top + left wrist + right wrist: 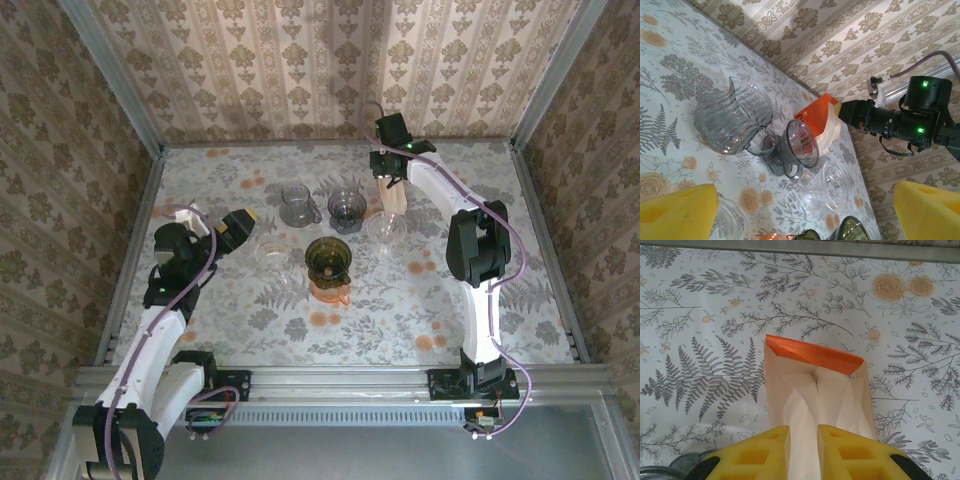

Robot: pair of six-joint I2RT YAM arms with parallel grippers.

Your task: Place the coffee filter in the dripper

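Observation:
A pack of pale coffee filters [805, 395] with an orange top edge [812, 356] stands at the back of the table [395, 202]. My right gripper [803, 452] comes down on it from above. Its yellow fingers [765, 455] stand a narrow gap apart with a ridge of filter paper between them. A smoky grey dripper [347, 208] stands just left of the pack [822, 122], and a clear dripper [385, 228] sits in front of it. My left gripper [238, 226] hovers open at the left and holds nothing.
A green dripper on an orange base [328, 264] stands mid-table. A grey glass pitcher [732, 122] sits left of the grey dripper [800, 147], and a clear glass piece [270, 254] lies near my left gripper [800, 220]. Walls close in the table's back and sides.

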